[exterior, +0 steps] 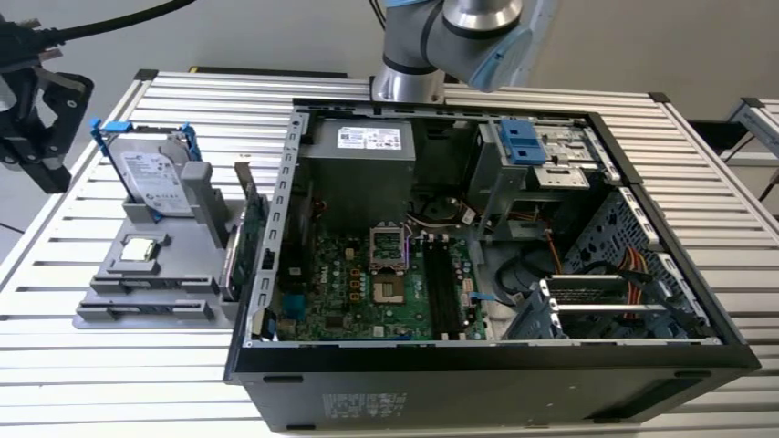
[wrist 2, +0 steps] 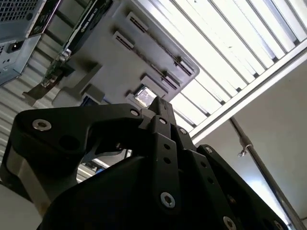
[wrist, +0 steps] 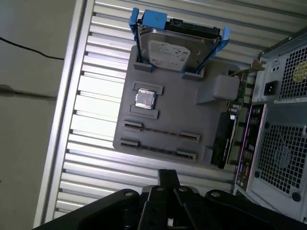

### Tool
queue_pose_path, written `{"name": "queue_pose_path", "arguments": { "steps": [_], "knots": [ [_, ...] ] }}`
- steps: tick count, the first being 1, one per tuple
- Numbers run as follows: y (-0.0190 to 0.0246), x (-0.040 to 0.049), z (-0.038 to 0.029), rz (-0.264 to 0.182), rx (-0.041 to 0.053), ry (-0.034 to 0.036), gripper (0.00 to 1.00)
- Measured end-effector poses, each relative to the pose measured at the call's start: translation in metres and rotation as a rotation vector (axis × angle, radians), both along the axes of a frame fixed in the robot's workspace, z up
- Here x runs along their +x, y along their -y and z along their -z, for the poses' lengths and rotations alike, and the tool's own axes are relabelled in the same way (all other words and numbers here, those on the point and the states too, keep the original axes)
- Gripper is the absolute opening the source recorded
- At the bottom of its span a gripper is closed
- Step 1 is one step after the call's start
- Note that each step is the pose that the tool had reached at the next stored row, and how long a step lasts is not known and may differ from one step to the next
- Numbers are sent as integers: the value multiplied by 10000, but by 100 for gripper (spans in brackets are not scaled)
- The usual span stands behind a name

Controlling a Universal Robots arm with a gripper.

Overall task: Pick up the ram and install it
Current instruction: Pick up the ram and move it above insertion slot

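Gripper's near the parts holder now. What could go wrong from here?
The gripper hangs near the gray holder. The processor chip lies right beside its narrow slots, so an off-line descent could hit it. The hard drive and the graphics card stand tall at that holder and could be clipped.

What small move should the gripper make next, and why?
Probably a short shift over the holder toward its slots: the gripper hangs beside the holder, above the table, and the thin strip in a slot, likely the ram, is not yet under it.
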State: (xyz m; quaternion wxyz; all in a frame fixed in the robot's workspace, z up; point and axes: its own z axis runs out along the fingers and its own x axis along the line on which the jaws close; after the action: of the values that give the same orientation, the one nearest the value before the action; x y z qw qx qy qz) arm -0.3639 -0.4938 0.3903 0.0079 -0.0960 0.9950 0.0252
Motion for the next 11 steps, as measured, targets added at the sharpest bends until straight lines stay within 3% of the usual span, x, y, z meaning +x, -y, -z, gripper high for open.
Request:
{"name": "queue_pose_path", "arguments": {
  "steps": [11],
  "knots": [
    [-2, 0, 0, -1154, 0, 0, 0]
  ]
}}
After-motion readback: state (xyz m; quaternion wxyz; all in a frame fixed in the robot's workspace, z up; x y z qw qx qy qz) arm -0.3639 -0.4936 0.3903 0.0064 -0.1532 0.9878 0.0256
